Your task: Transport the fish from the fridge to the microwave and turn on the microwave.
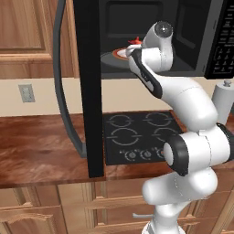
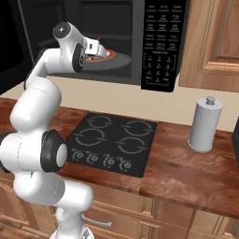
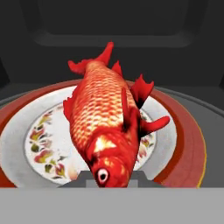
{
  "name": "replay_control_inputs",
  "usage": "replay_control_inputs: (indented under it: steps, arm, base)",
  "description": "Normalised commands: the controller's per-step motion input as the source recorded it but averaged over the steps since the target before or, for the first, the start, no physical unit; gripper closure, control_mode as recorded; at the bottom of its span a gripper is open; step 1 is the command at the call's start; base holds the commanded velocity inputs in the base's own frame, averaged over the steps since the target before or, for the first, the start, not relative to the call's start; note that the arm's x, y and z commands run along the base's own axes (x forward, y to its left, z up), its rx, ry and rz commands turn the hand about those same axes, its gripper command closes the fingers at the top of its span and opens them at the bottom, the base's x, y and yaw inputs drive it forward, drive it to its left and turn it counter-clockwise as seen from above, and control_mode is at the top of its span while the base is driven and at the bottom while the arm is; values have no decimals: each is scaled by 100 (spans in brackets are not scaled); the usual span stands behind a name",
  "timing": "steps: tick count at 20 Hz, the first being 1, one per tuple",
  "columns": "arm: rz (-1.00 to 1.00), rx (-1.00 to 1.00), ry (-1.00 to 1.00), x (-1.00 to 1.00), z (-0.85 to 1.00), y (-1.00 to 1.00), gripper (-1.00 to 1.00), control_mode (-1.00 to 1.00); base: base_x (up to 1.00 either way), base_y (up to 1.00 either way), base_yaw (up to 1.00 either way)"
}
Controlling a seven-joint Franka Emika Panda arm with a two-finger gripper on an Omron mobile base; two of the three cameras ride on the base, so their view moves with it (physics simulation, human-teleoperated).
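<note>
The arm reaches up and into the open microwave (image 1: 192, 41), whose door hangs swung out to the left over the counter (image 1: 41, 146). In the hand view the fish (image 3: 107, 127) lies lengthwise over a patterned plate (image 3: 39, 140) on the round turntable (image 3: 192, 148), head toward the camera and forked tail pointing to the far wall of the cavity. Its head sits right at the gripper (image 3: 105, 181), and the jaws stand narrowly apart on either side of it, so they look clamped on the fish near the head; the fingertips themselves are mostly hidden behind the body, so I cannot be fully sure of contact. From the left base view a scrap of red shows just past the wrist, above the plate rim.

Holding it by the head end lets the long body extend inward over the plate's middle, which suits a clean set-down. The carry seems nearly done: what remains is letting go, backing out, shutting the door and pressing the keypad (image 2: 161, 42) on the right
</note>
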Motion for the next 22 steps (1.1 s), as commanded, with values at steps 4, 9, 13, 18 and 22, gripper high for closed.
replay_control_inputs:
  steps: [4, 9, 13, 18, 22]
  arm:
    - [0, 0, 2, 22, 0, 0, 100, -100]
    - [1, 0, 2, 13, 0, 5, 100, -100]
    - [2, 0, 5, 15, -3, 13, -100, -100]
    - [1, 0, 6, 18, -6, 6, -100, -100]
    - [0, 0, 0, 1, 0, 0, -100, -100]
  base:
    - [0, 0, 0]
    - [0, 0, 0]
    - [0, 0, 0]
    - [0, 0, 0]
    - [0, 0, 0]
